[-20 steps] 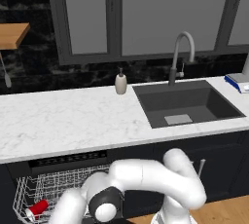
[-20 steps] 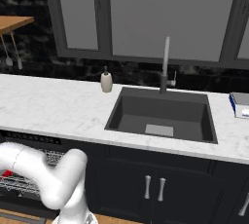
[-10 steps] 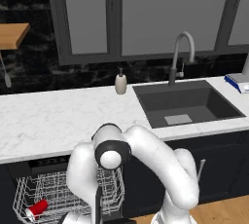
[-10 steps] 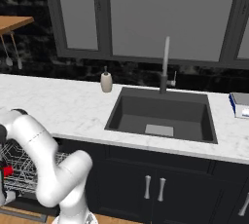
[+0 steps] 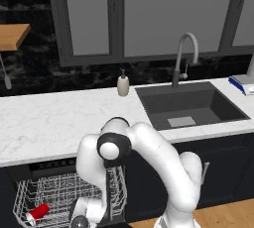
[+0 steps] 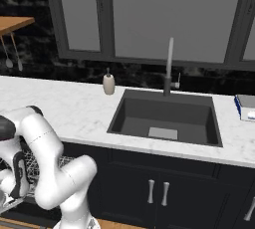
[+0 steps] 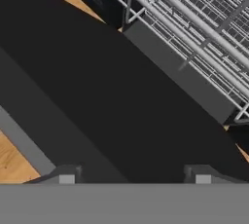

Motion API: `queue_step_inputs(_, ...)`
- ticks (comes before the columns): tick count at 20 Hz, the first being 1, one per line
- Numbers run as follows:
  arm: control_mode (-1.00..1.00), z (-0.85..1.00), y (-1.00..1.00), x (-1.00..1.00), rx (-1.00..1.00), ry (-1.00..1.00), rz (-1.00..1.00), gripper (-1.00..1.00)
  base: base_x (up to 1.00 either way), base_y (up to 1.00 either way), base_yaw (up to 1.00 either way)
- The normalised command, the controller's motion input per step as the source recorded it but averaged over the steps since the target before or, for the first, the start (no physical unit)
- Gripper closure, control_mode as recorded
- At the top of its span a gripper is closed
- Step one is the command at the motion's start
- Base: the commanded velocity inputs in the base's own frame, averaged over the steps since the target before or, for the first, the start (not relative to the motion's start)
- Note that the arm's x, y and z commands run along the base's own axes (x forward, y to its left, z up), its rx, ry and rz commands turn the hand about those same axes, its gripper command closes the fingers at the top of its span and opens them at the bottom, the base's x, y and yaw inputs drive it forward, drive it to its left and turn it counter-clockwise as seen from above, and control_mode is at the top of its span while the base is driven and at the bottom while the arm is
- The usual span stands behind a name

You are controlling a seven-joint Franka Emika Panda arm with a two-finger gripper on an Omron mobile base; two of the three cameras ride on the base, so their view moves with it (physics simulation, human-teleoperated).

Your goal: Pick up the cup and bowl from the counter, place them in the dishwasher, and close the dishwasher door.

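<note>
the gripper [image 7: 134,179] shows as two small dark finger tips [image 7: 67,175] at the bottom of the hand view, set well apart with nothing between them, so the fingers stand wide and hold nothing. just past them lies the broad flat dark surface of the lowered dishwasher door [image 7: 112,106], running diagonally across the hand view. beyond its far edge sits the white wire rack [image 7: 194,18], and wooden floor [image 7: 14,162] shows on either side of the door.

in the left base view the white arm [image 5: 149,157] bends down from the lower right, its hand low in front of the open dishwasher [image 5: 54,170]. the rack is pulled out there, and the red cup [image 5: 37,213] lies on its side in the rack's near left part. whether the bowl is in the rack cannot be told; the arm hides much of it.

above, the white marble counter [image 5: 49,123] runs left to right, with a beige soap dispenser [image 5: 123,84] standing at its back just left of the dark sink [image 5: 191,105], and a curved faucet [image 5: 184,56] behind the sink. a wooden shelf [image 5: 12,36] hangs at upper left.
</note>
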Motion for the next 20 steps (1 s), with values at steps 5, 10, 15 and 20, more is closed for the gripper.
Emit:
queue_step_inputs(5, -1.00, -0.03, 0.84, -1.00, -0.03, -0.30, 0.12, -1.00, 0.00, 0.00, 0.00)
queue_step_inputs(10, -1.00, -0.37, 0.81, -1.00, -0.14, -0.39, 0.05, -1.00, 0.00, 0.00, 0.00)
queue_step_inputs(15, -1.00, -0.31, 0.89, -1.00, -0.19, -0.42, 0.01, -1.00, 0.00, 0.00, 0.00)
queue_step_inputs(20, -1.00, -0.72, 0.52, -0.89, -0.24, -0.32, 0.00, -1.00, 0.00, 0.00, 0.00)
